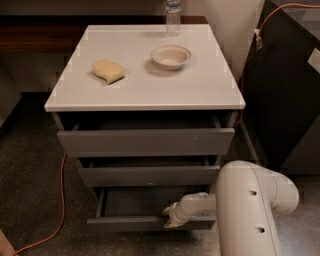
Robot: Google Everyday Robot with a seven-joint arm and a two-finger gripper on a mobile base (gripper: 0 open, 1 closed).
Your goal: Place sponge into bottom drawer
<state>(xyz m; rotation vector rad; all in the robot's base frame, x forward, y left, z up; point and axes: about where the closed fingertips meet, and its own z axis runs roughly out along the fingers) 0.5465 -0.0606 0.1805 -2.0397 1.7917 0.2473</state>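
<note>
The pale-yellow sponge (108, 71) lies on the white cabinet top (200, 90), left of centre. The bottom drawer (130, 223) is pulled part way out and its grey tray shows inside. My gripper (169, 218) is at the top edge of that drawer's front, right of centre, at the end of the white arm (250, 210) that comes in from the lower right. The sponge is far above and to the left of the gripper.
A white round bowl (171, 56) and a clear water bottle (173, 15) stand on the cabinet top at the back. The two upper drawers (145, 142) stick out slightly. An orange cable (62, 200) runs along the floor on the left. A dark cabinet (290, 85) stands on the right.
</note>
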